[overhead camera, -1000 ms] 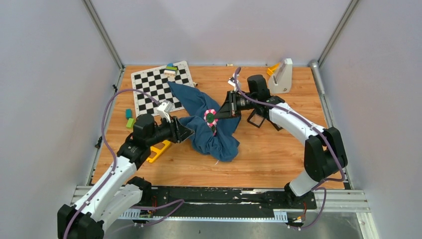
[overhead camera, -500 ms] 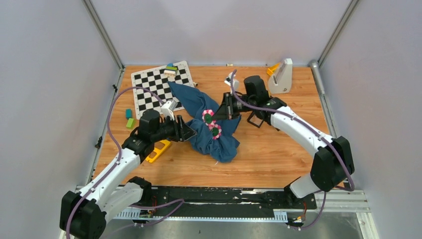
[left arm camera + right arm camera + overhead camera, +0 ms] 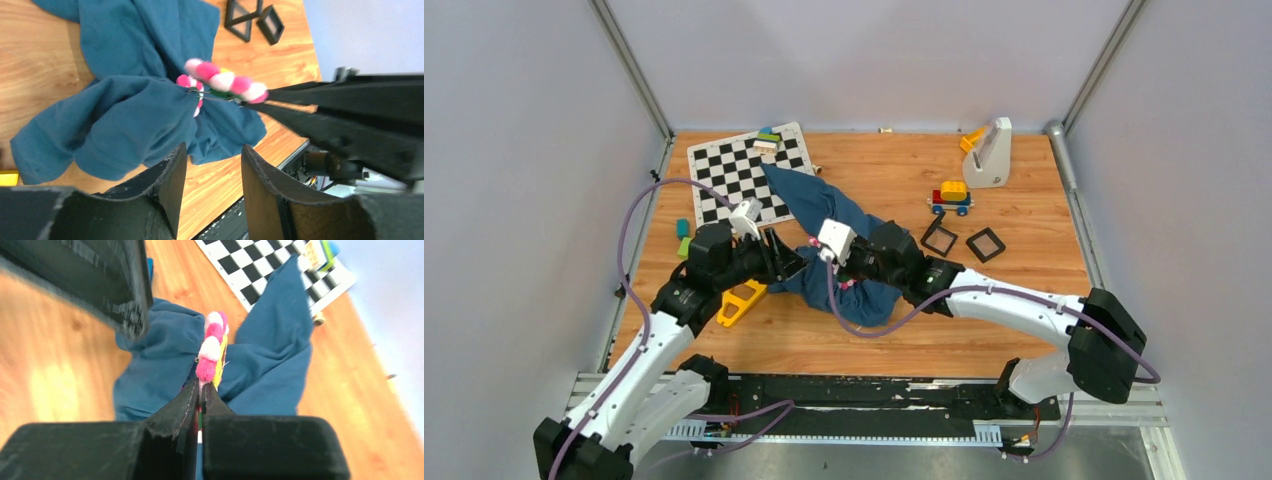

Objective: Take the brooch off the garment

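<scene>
Jaws of the right gripper (image 3: 200, 390) are pressed together on the lower edge of the brooch (image 3: 212, 347), holding the pink-and-white flower edge-on just above the crumpled blue garment (image 3: 162, 357). From the left wrist view the brooch (image 3: 225, 83) shows as a row of pink and white petals with a sliver of green beneath, nipped at its right end by the right gripper's (image 3: 244, 102) tapering black fingers. A thin line runs from its left end to a fold of the garment (image 3: 125, 115), where a smaller pink piece (image 3: 184, 80) sits against the cloth; I cannot tell whether the brooch is free of the fabric. Jaws of the left gripper (image 3: 212, 165) stand apart with nothing between them, poised just short of the near fold. From above, the left gripper (image 3: 786, 262) points at the garment's (image 3: 809, 205) left side while the right arm reaches across it from the right, hiding most of the brooch. Elsewhere on the wooden tabletop (image 3: 1024, 300) lie a chessboard (image 3: 744, 170) partly under the cloth, a yellow piece (image 3: 742, 303), a toy vehicle (image 3: 951, 197), two black square frames (image 3: 940, 237) and a white stand (image 3: 992, 152).
</scene>
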You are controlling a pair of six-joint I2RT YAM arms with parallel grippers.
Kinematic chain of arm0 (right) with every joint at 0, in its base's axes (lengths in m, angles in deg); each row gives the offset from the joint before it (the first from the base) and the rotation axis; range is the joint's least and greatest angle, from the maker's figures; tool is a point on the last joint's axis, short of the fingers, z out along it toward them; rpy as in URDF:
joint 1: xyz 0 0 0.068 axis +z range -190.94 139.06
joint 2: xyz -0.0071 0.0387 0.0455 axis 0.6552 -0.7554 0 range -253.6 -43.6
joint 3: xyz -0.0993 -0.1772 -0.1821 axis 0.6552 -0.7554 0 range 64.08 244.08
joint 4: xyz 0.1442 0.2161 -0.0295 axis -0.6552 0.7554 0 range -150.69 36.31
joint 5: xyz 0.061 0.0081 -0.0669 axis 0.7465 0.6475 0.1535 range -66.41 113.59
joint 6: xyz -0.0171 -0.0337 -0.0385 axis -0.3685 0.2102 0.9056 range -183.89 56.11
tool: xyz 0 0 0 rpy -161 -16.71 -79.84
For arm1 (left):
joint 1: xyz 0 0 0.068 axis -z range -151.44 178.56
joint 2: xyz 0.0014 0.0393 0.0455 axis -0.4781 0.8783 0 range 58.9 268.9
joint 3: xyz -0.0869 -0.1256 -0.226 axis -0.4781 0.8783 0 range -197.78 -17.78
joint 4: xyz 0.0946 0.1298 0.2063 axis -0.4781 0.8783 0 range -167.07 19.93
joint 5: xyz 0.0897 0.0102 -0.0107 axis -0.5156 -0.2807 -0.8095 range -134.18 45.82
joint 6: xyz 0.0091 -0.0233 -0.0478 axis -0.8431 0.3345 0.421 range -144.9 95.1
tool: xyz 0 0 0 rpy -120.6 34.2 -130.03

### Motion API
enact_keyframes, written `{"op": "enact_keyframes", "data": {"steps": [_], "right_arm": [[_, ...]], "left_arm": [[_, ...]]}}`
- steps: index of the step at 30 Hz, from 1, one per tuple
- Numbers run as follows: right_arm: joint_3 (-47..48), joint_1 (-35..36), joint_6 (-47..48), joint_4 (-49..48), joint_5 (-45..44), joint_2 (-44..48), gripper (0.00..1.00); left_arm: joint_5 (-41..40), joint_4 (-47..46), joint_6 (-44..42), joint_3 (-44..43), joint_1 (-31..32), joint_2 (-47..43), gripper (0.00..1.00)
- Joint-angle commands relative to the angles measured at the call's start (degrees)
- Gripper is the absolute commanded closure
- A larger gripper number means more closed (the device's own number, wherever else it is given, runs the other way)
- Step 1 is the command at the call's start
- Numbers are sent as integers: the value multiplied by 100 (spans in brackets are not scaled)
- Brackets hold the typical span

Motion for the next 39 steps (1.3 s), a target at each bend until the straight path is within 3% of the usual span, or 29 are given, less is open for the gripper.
{"op": "enact_keyframes", "data": {"steps": [1, 5, 7, 11, 16, 24, 30, 33, 39], "right_arm": [[-629, 299, 2359, -1722, -943, 320, 100], [-1396, 651, 3389, -3066, -1165, 249, 100], [-1430, 740, 3488, -3194, -1266, 145, 100], [-1531, 853, 3516, -3413, -1207, 157, 100], [-1406, 940, 3563, -3223, -1128, 52, 100], [-1527, 1031, 3587, -3208, -850, -82, 100], [-1471, 1024, 3449, -2801, -686, -306, 100], [-1461, 1017, 3450, -2824, -596, -431, 100], [-1360, 1020, 3383, -2790, -495, -642, 100]], "left_arm": [[-78, 447, 496, -332, -66, -537, 50], [374, 93, 1167, -8, -146, -627, 48], [575, -178, 1396, 83, -214, -612, 39], [553, -250, 1479, 126, -266, -557, 32], [771, -584, 1657, 235, -281, -265, 33], [523, -426, 1411, 174, -470, -108, 49], [543, -222, 1380, 294, -770, -416, 45], [447, -48, 1393, 360, -793, -497, 38], [624, -350, 1567, 608, -843, -193, 34]]}}
